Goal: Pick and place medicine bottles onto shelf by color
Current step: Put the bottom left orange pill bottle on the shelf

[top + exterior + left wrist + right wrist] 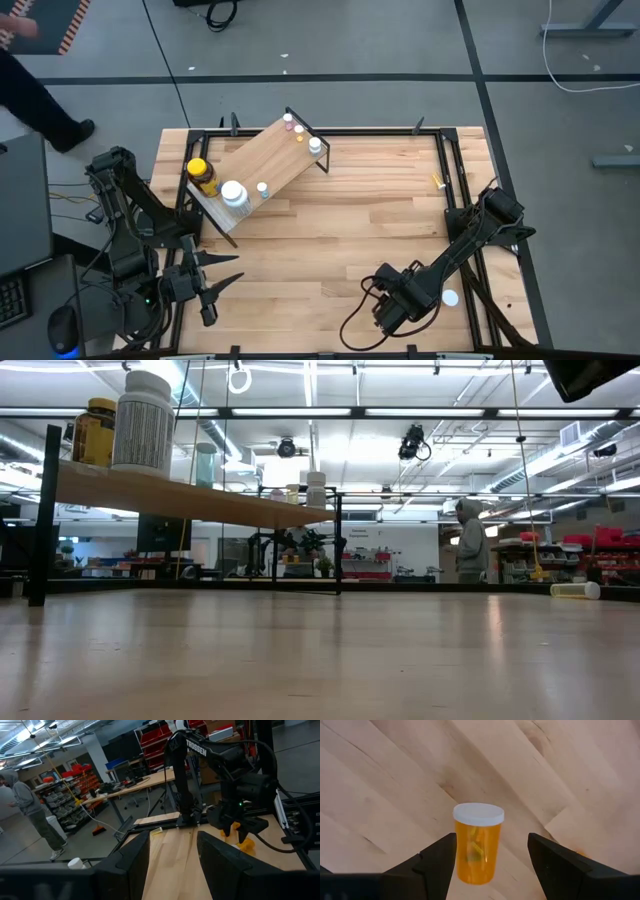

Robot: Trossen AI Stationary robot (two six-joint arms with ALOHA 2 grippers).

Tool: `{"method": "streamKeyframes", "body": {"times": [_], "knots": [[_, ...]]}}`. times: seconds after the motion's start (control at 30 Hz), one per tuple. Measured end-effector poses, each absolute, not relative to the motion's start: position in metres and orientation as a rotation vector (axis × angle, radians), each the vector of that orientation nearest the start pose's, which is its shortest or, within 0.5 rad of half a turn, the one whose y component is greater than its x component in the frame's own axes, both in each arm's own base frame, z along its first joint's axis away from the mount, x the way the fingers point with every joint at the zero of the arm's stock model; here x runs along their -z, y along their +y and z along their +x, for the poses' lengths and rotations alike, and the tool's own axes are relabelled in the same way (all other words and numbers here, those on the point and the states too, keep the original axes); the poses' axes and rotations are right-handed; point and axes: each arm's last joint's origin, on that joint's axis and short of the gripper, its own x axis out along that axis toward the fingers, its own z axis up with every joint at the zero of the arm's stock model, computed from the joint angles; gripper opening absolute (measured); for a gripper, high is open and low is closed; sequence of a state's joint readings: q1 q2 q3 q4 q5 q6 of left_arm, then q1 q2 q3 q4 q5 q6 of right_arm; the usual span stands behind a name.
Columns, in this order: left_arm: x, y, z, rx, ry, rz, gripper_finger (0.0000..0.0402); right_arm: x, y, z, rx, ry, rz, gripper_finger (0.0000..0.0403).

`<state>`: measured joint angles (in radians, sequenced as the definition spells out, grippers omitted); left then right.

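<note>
The shelf point(262, 165) stands aslant at the table's far left. On its near end are an amber jar with a yellow lid point(202, 176), a white-capped bottle point(234, 194) and a tiny vial point(262, 188). Several small vials point(300, 132) stand at its far end. An orange vial with a white cap point(476, 845) stands upright on the table near the front right point(450, 297). My right gripper point(491, 840) points down over it, open, one finger on either side with a clear gap only at the right one. My left gripper point(226, 270) waits open at the near left, level, with nothing between its fingers point(172, 855).
A pale vial point(575, 590) lies on its side near the table's right edge point(437, 181). A black frame point(450, 160) runs along the table's edges. A person point(470, 540) stands in the room beyond, and another walks past the far left corner point(40, 100). Bare wood lies mid-table.
</note>
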<state>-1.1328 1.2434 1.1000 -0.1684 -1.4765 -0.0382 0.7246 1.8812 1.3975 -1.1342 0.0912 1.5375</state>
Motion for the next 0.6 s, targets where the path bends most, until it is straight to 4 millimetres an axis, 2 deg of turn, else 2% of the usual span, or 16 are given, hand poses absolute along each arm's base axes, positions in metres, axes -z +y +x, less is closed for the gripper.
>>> {"method": "streamKeyframes", "body": {"times": [0.23,0.43,0.6], "knots": [[-0.356,-0.217,0.134,-0.342,0.074,0.254,0.0172,-0.197,0.226,0.256,0.681,1.391,0.552,0.0254],[-0.356,-0.217,0.134,-0.343,0.071,0.236,0.0172,-0.176,0.23,0.254,0.624,1.366,0.605,0.0254],[-0.356,-0.217,0.134,-0.343,0.071,0.236,0.0172,-0.166,0.228,0.247,0.656,1.385,0.604,0.0254]]}}
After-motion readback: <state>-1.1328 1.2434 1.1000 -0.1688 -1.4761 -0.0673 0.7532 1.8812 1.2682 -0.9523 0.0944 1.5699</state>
